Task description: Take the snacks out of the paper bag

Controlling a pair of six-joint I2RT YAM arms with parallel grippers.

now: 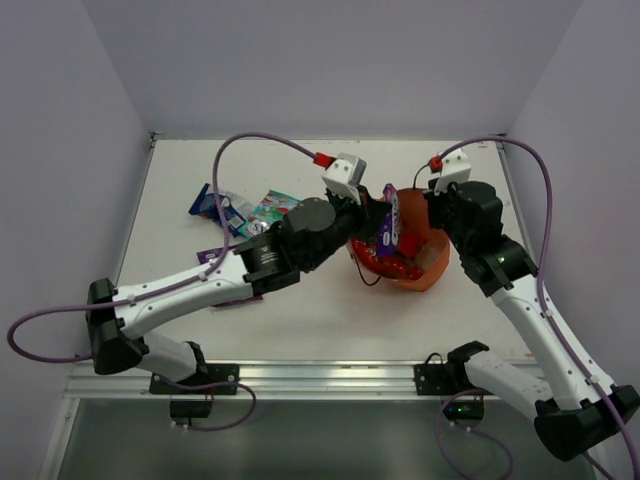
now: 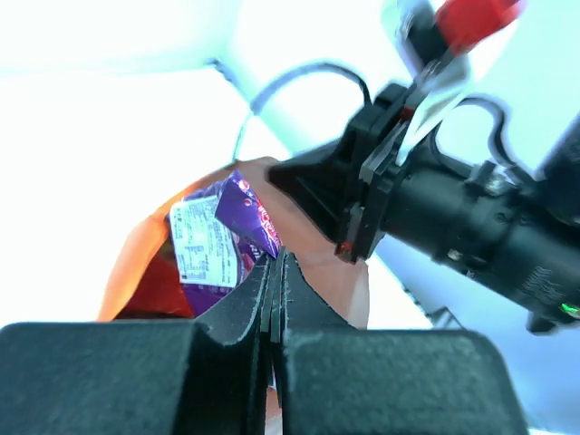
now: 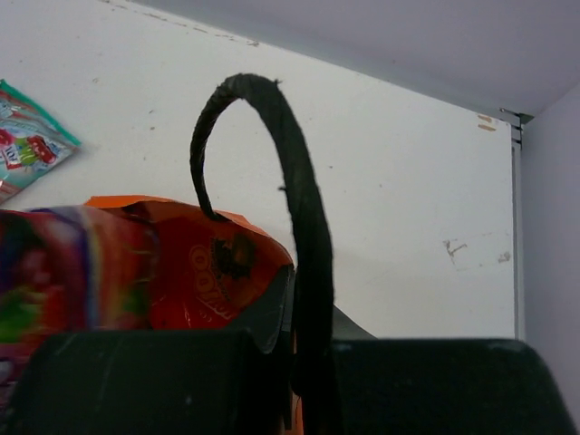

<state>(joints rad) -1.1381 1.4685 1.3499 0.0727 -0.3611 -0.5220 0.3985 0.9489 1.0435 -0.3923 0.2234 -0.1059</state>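
The orange paper bag [image 1: 425, 262] stands open right of centre. My left gripper [image 1: 378, 215] is at its left rim, shut on a purple packet [image 1: 390, 228] held upright over the opening. In the left wrist view the purple packet [image 2: 222, 237] has its edge pinched in the shut jaws, with the bag [image 2: 136, 272] behind it. My right gripper [image 1: 436, 215] is shut on the bag's far right rim. In the right wrist view the bag's rim [image 3: 254, 237] and the dark cord handle [image 3: 304, 217] run between the jaws. A red packet [image 1: 392, 265] lies inside the bag.
A blue packet [image 1: 207, 200] and a teal packet [image 1: 272, 207] lie on the table at the back left; the teal one also shows in the right wrist view [image 3: 23, 145]. A small purple-edged packet [image 1: 209, 257] peeks out beside my left arm. Walls enclose the table on three sides.
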